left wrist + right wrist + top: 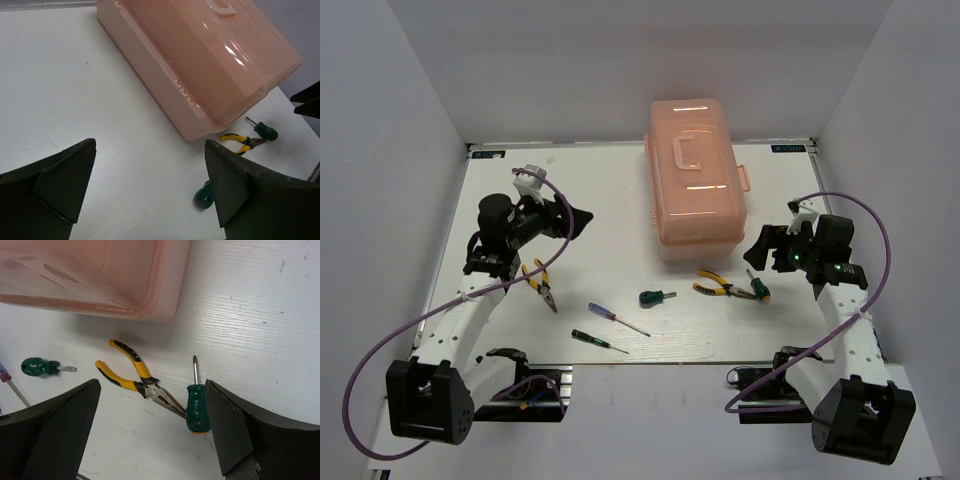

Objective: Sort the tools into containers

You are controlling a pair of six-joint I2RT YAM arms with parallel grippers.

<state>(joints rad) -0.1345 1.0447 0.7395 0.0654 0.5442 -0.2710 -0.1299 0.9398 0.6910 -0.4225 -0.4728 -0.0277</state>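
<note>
1. The left pincer (150,150) is seen with its dark fingers spread wide and nothing held between them; bare white table (75,90) shows through the gap.
2. Ahead of it and to its right stands the large translucent salmon-pink plastic toolbox (200,60), lid shut. Its far end is cut off by the top edge of the left wrist view.
3. A stubby green-handled driver (204,196) is half hidden behind one finger of the left pincer; only part of its handle is seen.
4. The right pincer (152,386) is likewise held wide open and empty above the table, with a corner of the toolbox just ahead of it.
5. Below its gap, yellow-and-black-handled pliers (135,374) lie flat. Their nose appears to touch a second stubby green driver (196,407), which lies close to one finger with its cross tip pointing toward the toolbox.
6. From above, a thin purple-handled screwdriver (603,311) and a thin dark-green-handled screwdriver (584,336) are seen between the two pincers, well apart from both.
7. A second pair of yellow-handled pliers (542,285) lies behind the left pincer, beside that arm and outside its wrist view.
</note>
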